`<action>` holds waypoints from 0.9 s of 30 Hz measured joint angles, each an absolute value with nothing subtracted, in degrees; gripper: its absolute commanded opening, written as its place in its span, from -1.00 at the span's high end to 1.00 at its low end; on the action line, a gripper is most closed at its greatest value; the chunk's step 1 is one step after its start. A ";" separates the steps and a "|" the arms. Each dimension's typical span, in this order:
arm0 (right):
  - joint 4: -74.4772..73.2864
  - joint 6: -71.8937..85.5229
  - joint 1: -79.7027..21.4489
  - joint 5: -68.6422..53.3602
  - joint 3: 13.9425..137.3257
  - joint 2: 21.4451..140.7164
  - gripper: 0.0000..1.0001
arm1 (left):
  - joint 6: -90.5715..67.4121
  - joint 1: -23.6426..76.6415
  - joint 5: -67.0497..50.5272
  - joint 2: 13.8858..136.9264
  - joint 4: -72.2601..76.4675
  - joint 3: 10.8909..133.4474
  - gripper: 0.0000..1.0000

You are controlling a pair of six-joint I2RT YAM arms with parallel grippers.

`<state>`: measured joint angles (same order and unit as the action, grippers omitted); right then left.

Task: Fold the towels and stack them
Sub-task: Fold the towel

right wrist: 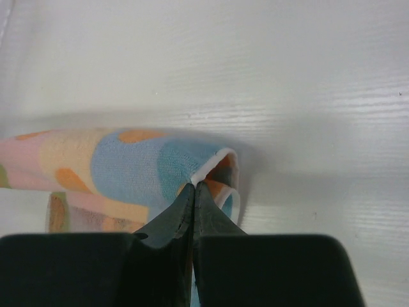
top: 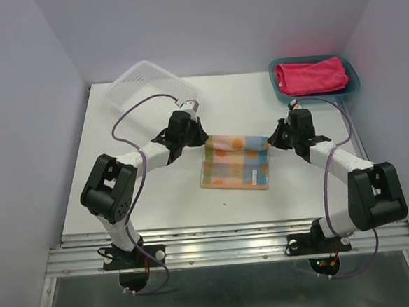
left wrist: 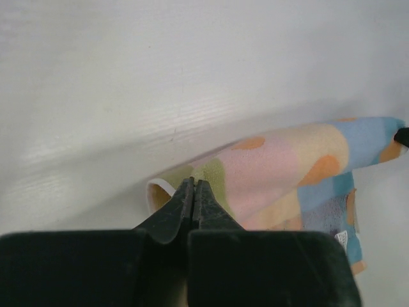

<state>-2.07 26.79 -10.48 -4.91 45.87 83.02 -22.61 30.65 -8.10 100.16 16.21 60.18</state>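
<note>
The patched towel [top: 235,167] lies spread near the middle of the surface [top: 158,199] in the overhead view. Its upper edge is taken at both corners: the left hand [left wrist: 193,187] has its fingers pressed together on the upper left corner, and the right hand [right wrist: 193,190] pinches the upper right corner just at the white hem. Both grips look shallow, with only a sliver of cloth between the tips, so the likeliest failure is a corner sliding out once the edge is carried toward the bottom of the frame. The fold would then collapse on one side. If the two hands do not travel at the same height and pace, the carried edge would land askew on the lower one and leave a crooked stack layer. The span between the corners already sags a little in the wrist views, so hands drawn closer together could let the middle bunch up and crease. The surface looks smooth, so a low pull might drag the whole towel instead of turning it over. The pink towel [top: 310,76] sits bunched in the teal tray [top: 354,81] at the upper right, well apart, and the mesh basket [top: 150,83] at the upper left is also out of the way. No purple towel shows.
</note>
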 measured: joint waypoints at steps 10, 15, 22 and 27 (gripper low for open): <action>-3.20 28.34 -10.96 -9.17 36.88 69.04 0.99 | -26.76 34.22 -8.51 90.85 22.68 43.11 1.00; -6.11 28.56 -11.29 -10.59 33.01 65.10 0.99 | -29.45 36.12 -7.29 84.99 24.14 36.77 1.00; -8.67 29.19 -11.35 -14.35 29.04 59.02 0.99 | -31.77 37.80 -5.30 80.60 25.32 33.08 1.00; -8.54 29.91 -11.38 -16.73 25.80 57.39 0.99 | -33.04 37.82 -4.73 80.53 25.61 31.48 1.00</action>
<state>-8.54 29.91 -11.38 -16.73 25.80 57.39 -33.04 37.82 -4.73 80.53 25.61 31.48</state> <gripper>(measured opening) 0.016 0.033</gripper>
